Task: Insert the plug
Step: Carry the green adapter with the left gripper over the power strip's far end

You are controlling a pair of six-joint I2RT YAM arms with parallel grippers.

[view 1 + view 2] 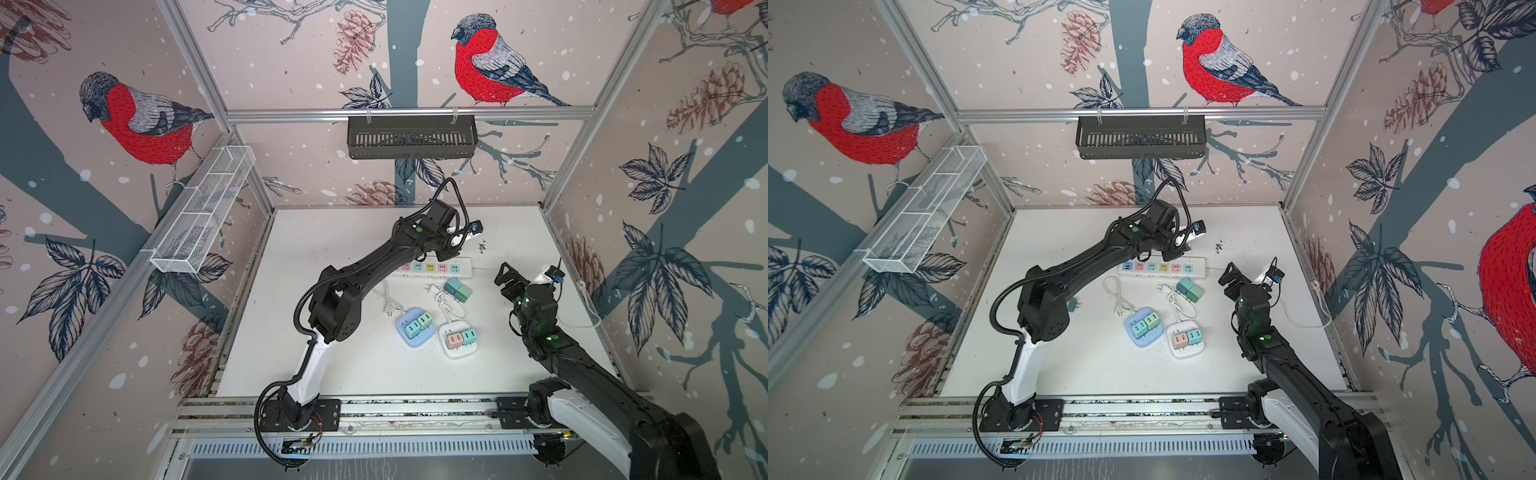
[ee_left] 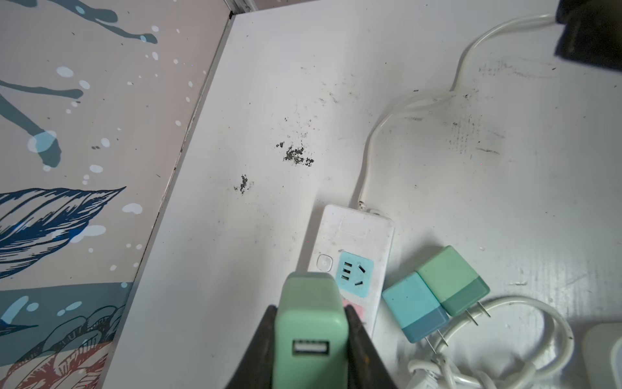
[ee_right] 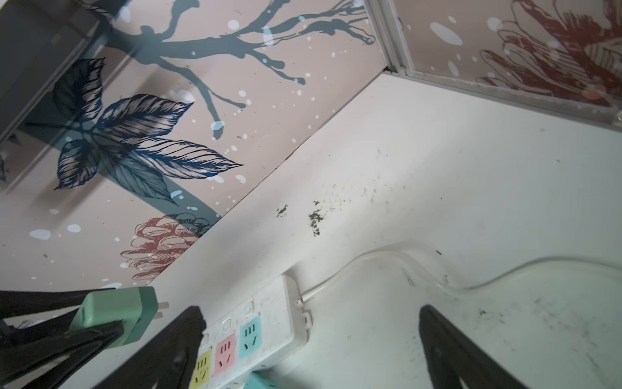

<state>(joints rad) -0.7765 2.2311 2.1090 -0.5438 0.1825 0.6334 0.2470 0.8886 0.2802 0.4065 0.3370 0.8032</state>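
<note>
L: left gripper (image 2: pixel 311 311) pinching mint-green cube USB plug (image 2: pixel 309 336), prongs clear of white multicolour-socket power strip (image 2: pixel 356 235) | R: right gripper (image 3: pixel 311 313) fingers spread wide, empty

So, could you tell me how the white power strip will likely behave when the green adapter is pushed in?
The power strip looks rigid and light, loose on the smooth table, so it may slide under an off-angle push. Its slack cord probably won't anchor it. The open right gripper isn't bracing it.
</note>
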